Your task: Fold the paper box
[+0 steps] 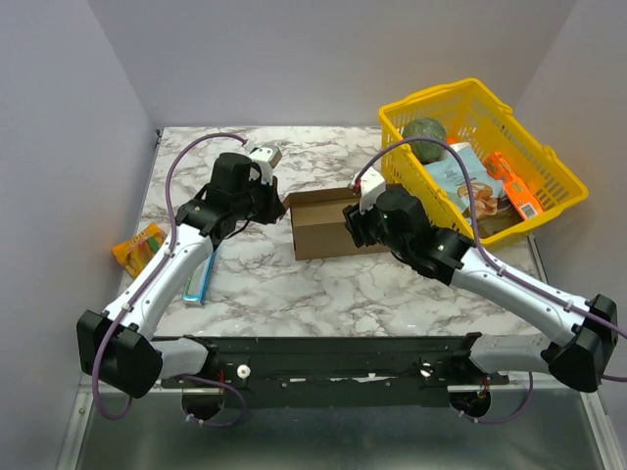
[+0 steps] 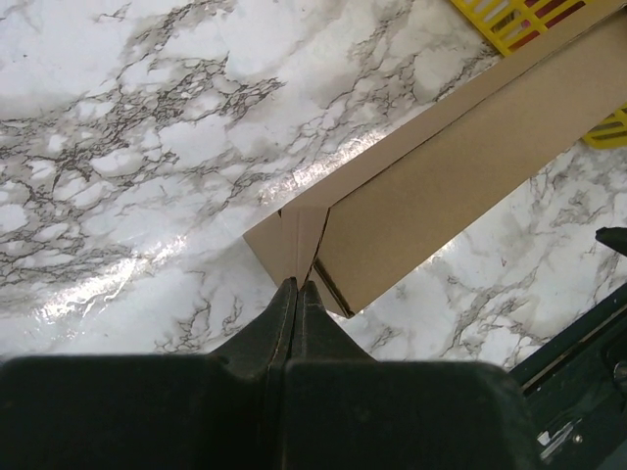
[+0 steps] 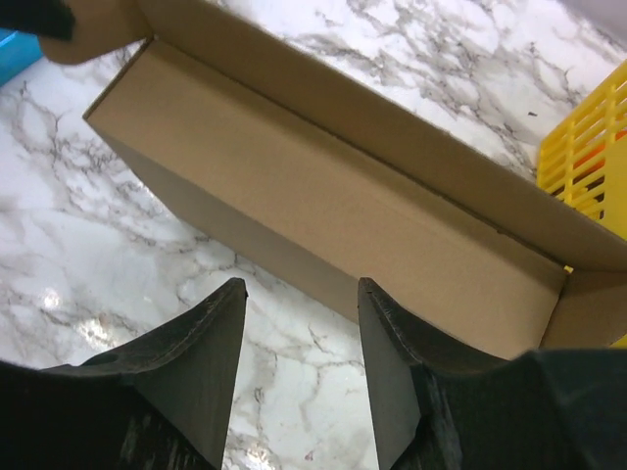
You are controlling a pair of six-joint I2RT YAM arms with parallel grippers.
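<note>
The paper box point(image 1: 318, 223) is plain brown cardboard lying mid-table as a long open trough, its walls partly raised. My left gripper point(image 1: 277, 206) is at the box's left end. In the left wrist view the left gripper point(image 2: 297, 284) is shut, its tips touching the folded end flap point(image 2: 279, 245) at the corner, and the flap's edge is pinched between them. My right gripper point(image 1: 355, 221) is at the box's right part. In the right wrist view the right gripper point(image 3: 302, 286) is open just in front of the box's long front wall point(image 3: 294, 225), with only marble between the fingers.
A yellow basket point(image 1: 554, 162) holding packets and a green round thing stands at the back right, close to the box's right end point(image 3: 588, 147). A blue-green carton point(image 1: 196, 284) and an orange packet point(image 1: 137, 245) lie at the left. Grey walls close in the table.
</note>
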